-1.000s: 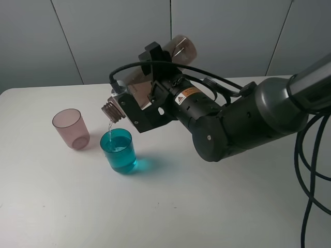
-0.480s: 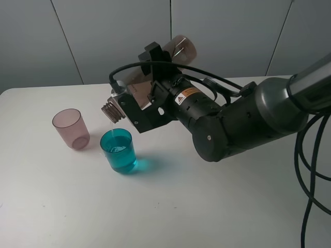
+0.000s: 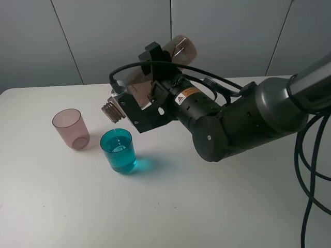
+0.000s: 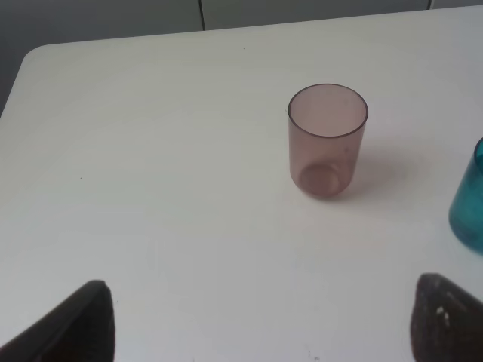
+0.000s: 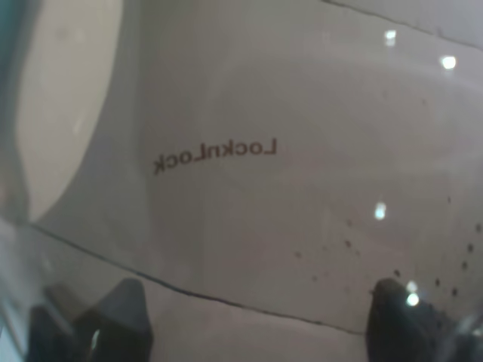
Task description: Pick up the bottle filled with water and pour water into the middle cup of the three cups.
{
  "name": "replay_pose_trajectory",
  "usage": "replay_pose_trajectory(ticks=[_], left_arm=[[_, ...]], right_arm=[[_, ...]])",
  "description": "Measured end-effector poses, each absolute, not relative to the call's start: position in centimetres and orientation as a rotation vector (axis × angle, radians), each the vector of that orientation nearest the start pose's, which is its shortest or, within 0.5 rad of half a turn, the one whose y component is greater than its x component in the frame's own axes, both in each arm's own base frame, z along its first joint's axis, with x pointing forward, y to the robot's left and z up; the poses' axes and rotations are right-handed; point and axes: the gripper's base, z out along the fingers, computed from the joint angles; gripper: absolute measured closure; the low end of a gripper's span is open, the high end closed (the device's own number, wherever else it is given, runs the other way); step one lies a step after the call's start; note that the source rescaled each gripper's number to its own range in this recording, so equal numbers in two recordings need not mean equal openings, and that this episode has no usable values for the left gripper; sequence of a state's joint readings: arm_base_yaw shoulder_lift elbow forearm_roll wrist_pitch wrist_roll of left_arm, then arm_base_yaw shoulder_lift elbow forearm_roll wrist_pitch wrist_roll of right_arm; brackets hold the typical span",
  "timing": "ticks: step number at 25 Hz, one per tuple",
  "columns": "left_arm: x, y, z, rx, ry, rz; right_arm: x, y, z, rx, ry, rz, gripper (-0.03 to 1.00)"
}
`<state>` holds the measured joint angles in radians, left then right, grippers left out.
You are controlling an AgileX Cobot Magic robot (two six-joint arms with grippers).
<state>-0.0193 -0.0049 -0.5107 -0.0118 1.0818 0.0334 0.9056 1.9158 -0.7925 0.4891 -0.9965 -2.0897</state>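
Note:
My right gripper (image 3: 145, 89) is shut on the smoky brown-grey bottle (image 3: 155, 72) and holds it tipped, base up and back. The bottle's open threaded neck (image 3: 113, 110) hangs just above the teal middle cup (image 3: 119, 151). A faint thin thread of water runs from the neck into the cup, which holds water. The pink cup (image 3: 71, 128) stands left of the teal cup. The smoky grey cup is hidden. In the right wrist view the bottle wall (image 5: 249, 151) fills the frame between the fingertips (image 5: 113, 317). My left gripper (image 4: 264, 332) is open and empty, near the pink cup (image 4: 327, 139).
The white table (image 3: 77, 206) carries the cups. The bulky right arm (image 3: 238, 124) reaches across the middle, with cables (image 3: 310, 170) hanging at the right. A grey panelled wall stands behind. The teal cup's edge (image 4: 469, 204) shows in the left wrist view.
The water stream from the bottle neck has thinned. The right arm, bottle and cups have not visibly moved.

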Motion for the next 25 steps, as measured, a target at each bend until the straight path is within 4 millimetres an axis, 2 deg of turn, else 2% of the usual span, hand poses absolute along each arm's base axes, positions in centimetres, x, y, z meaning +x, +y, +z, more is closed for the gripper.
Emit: replay_pose_trajectory(ticks=[10,13,18,22,25], left_arm=[[-0.8,0.1,27.8,0.054,2.049,0.015],[-0.8,0.1,27.8,0.053,2.049,0.017],[-0.8,0.1,27.8,0.053,2.049,0.019],[-0.8,0.1,27.8,0.053,2.049,0.019],[-0.8,0.1,27.8,0.053,2.049,0.019]], right_arm=[[25.1,26.2,16.1,-1.615,0.735,-0.961,0.92],[25.0,26.2,16.5,-1.583,0.844,-0.838,0.92],[24.2,25.8,18.2,-1.494,1.023,-0.612,0.92],[23.2,24.6,18.7,-1.432,1.133,-0.492,0.92],[23.2,22.9,20.0,-1.276,1.261,-0.379,0.92]])
